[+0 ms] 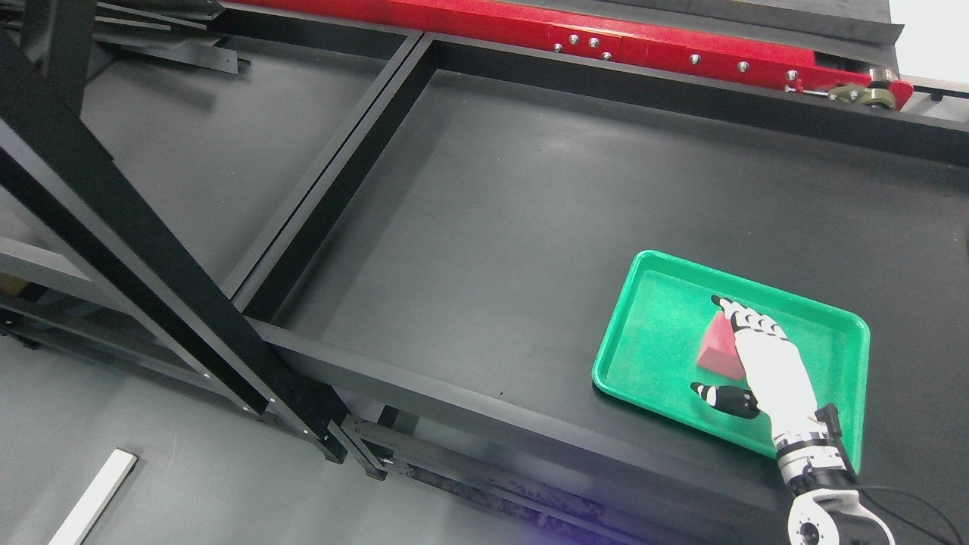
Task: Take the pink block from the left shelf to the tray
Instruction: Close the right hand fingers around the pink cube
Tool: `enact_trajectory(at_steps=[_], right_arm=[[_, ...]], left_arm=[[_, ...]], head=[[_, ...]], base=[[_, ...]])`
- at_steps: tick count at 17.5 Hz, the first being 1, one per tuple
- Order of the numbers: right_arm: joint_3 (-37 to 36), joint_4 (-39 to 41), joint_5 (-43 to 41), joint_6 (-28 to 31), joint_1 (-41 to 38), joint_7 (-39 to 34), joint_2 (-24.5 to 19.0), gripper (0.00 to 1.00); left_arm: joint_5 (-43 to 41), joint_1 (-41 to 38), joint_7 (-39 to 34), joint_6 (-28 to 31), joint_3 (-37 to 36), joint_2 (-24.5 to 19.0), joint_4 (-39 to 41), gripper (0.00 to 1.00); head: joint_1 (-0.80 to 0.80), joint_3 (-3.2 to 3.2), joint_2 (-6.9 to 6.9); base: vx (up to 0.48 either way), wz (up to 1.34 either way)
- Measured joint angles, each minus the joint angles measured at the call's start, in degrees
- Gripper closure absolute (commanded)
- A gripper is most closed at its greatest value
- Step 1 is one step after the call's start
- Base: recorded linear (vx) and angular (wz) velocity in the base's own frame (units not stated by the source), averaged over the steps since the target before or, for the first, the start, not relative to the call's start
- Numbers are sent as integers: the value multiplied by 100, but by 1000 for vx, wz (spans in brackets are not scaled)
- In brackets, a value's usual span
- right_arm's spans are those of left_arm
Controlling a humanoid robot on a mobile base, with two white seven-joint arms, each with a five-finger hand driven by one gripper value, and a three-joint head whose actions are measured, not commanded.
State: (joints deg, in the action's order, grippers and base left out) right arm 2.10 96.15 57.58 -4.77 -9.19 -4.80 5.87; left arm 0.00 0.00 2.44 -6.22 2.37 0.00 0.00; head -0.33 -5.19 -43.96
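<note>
Seemingly light and rigid, the pink wedge-shaped block [719,350] in the green plastic tray [652,318] suits a side pinch, which the right hand's [768,371] fingers [738,312] now loosely bracket

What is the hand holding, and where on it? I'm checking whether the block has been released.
The right hand is at the pink block's right side, over the green tray; it is open, not gripping.

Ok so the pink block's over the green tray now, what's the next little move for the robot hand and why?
Probably draw the hand back from the block. The right robot hand already has the pink block inside the green tray, apparently resting on its floor, with thumb and fingers around it. They are open, not gripping it.
</note>
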Motion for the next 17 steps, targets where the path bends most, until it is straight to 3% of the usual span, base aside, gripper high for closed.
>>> enact_trajectory(at_steps=[10,13,15,17], right_arm=[[59,-316,35,139,140,-329,122,7],[83,-416,37,139,171,-345,149,43],[87,-466,30,139,189,-313,161,77],[84,-504,7,127,209,-327,172,91]], left_arm=[[0,0,0,0,0,0,0,0],[0,0,0,0,0,0,0,0],[0,0,0,0,0,0,0,0],[0,-1,0,0,0,0,0,0]], head=[[0,0,0],[0,0,0],[0,0,0],[0,0,0]], base=[[48,-2],[0,0],[0,0],[0,0]])
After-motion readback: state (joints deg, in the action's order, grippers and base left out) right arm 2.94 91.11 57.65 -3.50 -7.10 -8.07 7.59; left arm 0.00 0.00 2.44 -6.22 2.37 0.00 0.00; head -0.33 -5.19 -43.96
